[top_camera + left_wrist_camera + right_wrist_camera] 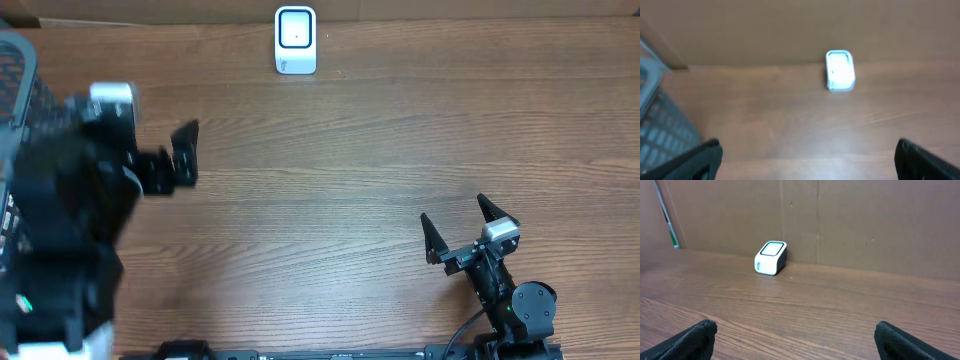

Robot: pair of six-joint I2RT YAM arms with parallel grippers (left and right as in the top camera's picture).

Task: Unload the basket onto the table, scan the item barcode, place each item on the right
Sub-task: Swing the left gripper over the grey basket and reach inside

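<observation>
Grey mesh basket (14, 72) sits at the far left edge, well left of the scanner (296, 40), and only part of it is in frame. Next comes the left arm (60, 230), a big dark blurred mass left of the scanner and nearer the front edge of the table (330, 150). The left gripper (183, 155) points toward the scanner side with its jaws spread wide and nothing between them. In the left wrist view the two dark fingertips (700, 157) sit in the bottom corners with bare wood between them, and the basket mesh is at the left. The scanner is ahead, slightly right of centre. It is a small white unit with a dark-rimmed window on top, upright on the wood at the back edge, close against the brown cardboard wall (865, 220) and roughly mid-width of the table. It stands alone, well apart from both grippers. The right arm (515, 300) is right of the scanner, down by the front edge. The right gripper (452, 210) is angled up and left toward the scanner, jaws spread and empty, over bare wood. In the right wrist view the scanner is ahead and left of centre, with a black fingertip in each bottom corner.
</observation>
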